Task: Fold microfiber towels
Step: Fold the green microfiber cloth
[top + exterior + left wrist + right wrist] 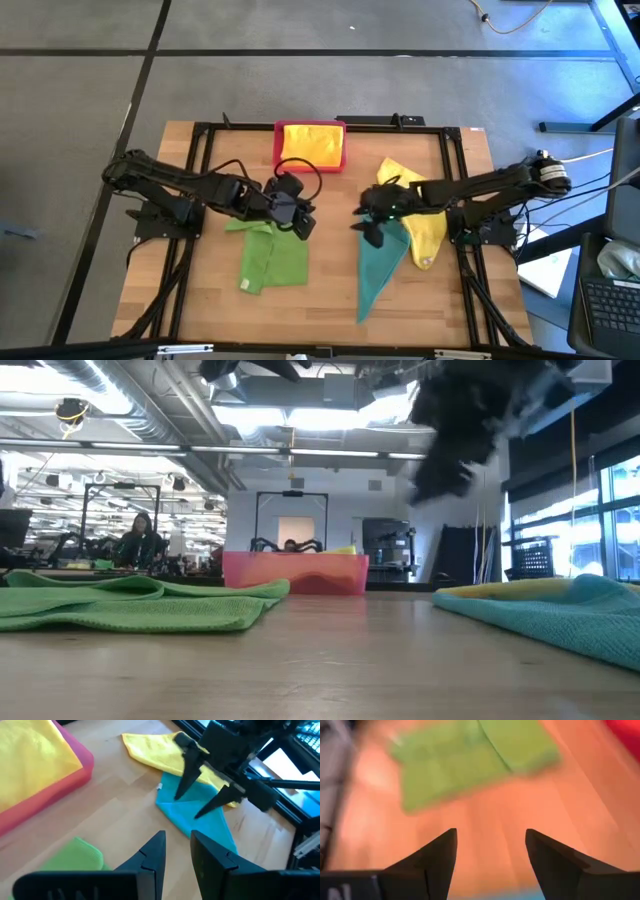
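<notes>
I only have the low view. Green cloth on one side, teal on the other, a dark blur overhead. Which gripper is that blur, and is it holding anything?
Observer: That is the right gripper, above the teal towel; its fingers are apart with nothing between them.
Operator: And the left one?
Observer: The left gripper hangs over the upper edge of the green towel, also holding nothing.
Operator: What's in the pink tray?
Observer: A yellow towel lies in the pink tray; a second yellow towel lies partly under the teal one.
</notes>
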Robot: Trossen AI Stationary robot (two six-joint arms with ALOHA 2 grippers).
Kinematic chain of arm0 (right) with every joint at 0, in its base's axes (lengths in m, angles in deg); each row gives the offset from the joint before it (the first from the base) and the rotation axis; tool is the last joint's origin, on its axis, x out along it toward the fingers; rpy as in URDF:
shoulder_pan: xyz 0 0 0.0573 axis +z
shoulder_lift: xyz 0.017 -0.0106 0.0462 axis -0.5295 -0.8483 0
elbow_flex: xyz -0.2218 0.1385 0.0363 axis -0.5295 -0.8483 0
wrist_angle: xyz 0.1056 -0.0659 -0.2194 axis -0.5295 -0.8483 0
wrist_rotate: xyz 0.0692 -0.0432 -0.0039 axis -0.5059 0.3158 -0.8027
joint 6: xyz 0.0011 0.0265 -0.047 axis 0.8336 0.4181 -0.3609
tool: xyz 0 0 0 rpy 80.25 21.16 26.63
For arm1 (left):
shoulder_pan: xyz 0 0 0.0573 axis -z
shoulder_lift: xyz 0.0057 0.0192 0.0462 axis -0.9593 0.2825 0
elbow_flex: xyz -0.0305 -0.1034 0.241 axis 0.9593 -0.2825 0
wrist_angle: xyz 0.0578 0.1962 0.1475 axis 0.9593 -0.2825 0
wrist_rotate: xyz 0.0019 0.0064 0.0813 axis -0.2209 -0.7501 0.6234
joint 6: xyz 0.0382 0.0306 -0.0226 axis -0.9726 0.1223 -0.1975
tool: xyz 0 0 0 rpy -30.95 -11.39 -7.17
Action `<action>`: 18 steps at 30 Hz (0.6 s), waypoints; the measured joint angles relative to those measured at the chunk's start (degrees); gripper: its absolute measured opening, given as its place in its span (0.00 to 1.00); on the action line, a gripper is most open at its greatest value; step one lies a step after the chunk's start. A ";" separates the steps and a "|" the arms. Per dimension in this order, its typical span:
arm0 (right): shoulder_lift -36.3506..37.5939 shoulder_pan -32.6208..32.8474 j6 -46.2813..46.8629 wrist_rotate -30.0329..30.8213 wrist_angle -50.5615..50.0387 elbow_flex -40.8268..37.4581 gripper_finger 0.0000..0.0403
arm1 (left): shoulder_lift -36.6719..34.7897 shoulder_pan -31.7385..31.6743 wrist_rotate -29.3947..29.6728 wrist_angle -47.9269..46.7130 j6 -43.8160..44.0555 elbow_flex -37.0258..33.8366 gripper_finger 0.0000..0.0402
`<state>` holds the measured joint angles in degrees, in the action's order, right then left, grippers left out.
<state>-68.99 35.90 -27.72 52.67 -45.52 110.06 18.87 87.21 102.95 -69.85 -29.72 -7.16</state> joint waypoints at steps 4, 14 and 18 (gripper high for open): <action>-6.92 -0.01 -0.72 -5.30 15.51 0.14 0.56 | -0.01 0.37 3.13 -2.82 3.49 -0.02 0.20; -27.63 0.45 -3.10 -21.91 15.98 16.61 0.42 | -0.04 -2.43 3.99 3.22 5.24 -0.02 0.20; -31.95 0.92 -12.01 -22.02 7.15 25.09 0.31 | -1.49 -2.47 1.92 2.04 5.14 -0.02 0.20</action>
<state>-100.95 36.82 -39.73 30.65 -38.37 135.15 17.38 84.75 104.87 -67.81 -24.58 -7.18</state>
